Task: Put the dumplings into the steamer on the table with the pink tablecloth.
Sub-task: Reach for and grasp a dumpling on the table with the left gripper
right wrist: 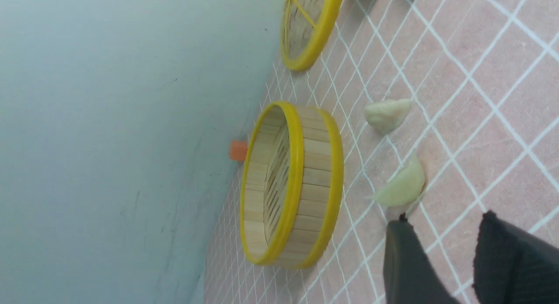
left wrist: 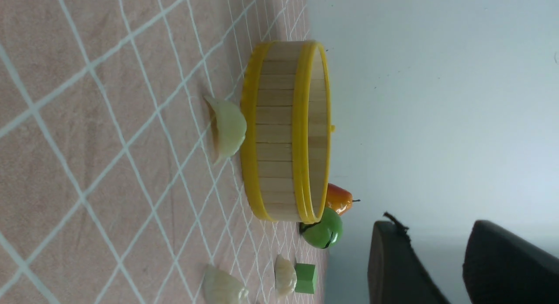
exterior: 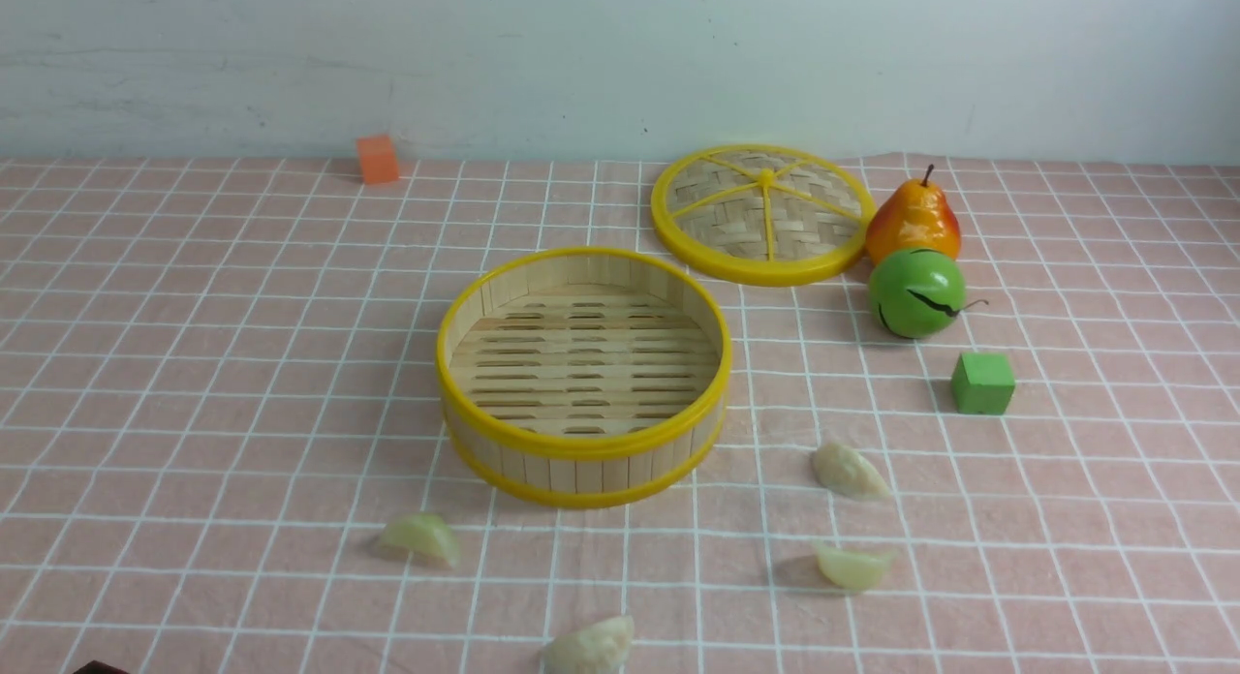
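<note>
Your steamer [exterior: 581, 473] stands upright in the middle of the table [exterior: 174, 364], and the four dumplings [exterior: 851, 471] lie outside it on the pink tablecloth [exterior: 1066, 519], nearer you: one to its front-left, one at the front view's bottom edge, two to its front-right. Your left jaws and right jaws both stand apart with nothing between them.

On my feed I see a pale blue-white painted wall [exterior: 620, 54] across the back, marked with faint streaks and a few dark specks. It meets the far edge of the wide desk [exterior: 194, 364], spread with a pink cloth [exterior: 1114, 519] gridded in thin white lines. Light looks soft, even.
</note>
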Controlling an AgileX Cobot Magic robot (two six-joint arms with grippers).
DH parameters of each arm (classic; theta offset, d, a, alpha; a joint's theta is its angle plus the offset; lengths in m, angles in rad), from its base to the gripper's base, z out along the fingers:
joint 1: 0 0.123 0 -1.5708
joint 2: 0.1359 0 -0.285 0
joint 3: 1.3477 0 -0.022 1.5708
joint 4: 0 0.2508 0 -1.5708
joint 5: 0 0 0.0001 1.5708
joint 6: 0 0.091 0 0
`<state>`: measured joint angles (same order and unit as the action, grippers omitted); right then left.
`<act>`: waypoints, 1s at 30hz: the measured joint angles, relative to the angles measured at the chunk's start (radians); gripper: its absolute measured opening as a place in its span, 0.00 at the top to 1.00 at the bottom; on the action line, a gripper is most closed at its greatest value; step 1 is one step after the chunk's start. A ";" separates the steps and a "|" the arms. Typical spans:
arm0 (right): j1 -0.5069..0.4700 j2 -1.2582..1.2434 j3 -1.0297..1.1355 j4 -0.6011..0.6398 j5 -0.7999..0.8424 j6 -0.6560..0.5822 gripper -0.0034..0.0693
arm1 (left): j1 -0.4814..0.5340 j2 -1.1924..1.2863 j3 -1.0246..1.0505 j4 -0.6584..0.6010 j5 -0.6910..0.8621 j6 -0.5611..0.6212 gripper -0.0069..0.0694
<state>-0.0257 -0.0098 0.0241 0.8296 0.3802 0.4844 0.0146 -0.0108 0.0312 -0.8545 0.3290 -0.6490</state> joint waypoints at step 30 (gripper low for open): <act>0.141 0.807 -0.761 -0.242 0.504 -0.866 0.98 | -0.188 0.948 -0.988 0.756 0.845 0.744 0.93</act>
<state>0.1151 0.7973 -0.7367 0.5876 0.8844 -0.3819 -0.1731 0.9375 -0.9572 -0.0987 1.1735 0.0950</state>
